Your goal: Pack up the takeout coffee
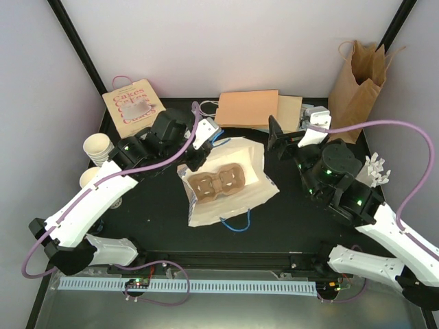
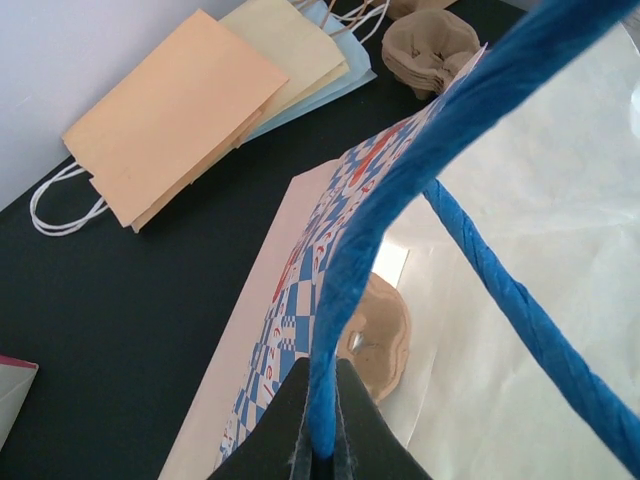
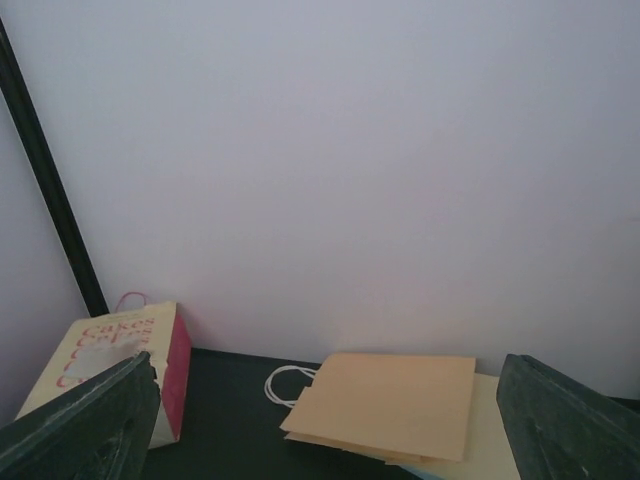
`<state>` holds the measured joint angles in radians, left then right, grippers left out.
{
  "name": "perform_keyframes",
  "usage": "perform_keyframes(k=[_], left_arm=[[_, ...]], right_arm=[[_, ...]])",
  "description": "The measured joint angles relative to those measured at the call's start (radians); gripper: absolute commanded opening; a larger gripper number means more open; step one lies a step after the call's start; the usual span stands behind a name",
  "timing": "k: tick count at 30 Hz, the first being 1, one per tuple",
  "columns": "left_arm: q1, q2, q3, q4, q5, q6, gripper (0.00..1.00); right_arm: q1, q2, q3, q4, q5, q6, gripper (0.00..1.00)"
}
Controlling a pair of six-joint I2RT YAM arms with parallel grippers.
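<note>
Cream-white ribbed paper cups (image 1: 98,147) stand stacked at the far left edge, with another cup (image 1: 89,179) just in front of them. No black lids are in view. A white paper bag (image 1: 236,188) lies open in the middle with a brown cardboard cup carrier (image 1: 218,180) inside; the bag (image 2: 540,200) and carrier (image 2: 385,335) also show in the left wrist view. My left gripper (image 1: 204,142) is shut on the bag's blue rope handle (image 2: 335,330) and holds it up. My right gripper (image 1: 276,140) hangs open and empty right of the bag, its fingers (image 3: 90,425) wide apart.
A pink "Cakes" bag (image 1: 134,106) stands at the back left. Flat orange and cream bags (image 1: 250,108) lie at the back. A tall brown paper bag (image 1: 357,79) stands at the back right. Spare carriers (image 2: 430,50) are stacked to the right of the white bag.
</note>
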<state>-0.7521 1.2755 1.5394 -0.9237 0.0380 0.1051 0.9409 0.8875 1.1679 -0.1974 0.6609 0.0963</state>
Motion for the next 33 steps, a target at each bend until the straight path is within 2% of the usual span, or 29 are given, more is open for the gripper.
perform_keyframes(k=[7, 17, 26, 33], left_arm=[[0.0, 0.0, -0.007, 0.005, -0.002, 0.009, 0.02], [0.0, 0.001, -0.009, 0.016, -0.05, 0.048, 0.02], [0.0, 0.001, -0.018, 0.067, -0.127, 0.116, 0.01], [0.0, 0.0, -0.084, 0.116, -0.121, 0.129, 0.02]], right_arm=[[0.0, -0.009, 0.072, -0.203, -0.063, 0.004, 0.97], [0.0, -0.016, 0.048, -0.547, -0.238, 0.083, 0.98], [0.0, 0.024, -0.051, -0.595, -0.335, 0.2, 0.99], [0.0, 0.079, -0.126, -0.593, -0.406, 0.235, 0.98]])
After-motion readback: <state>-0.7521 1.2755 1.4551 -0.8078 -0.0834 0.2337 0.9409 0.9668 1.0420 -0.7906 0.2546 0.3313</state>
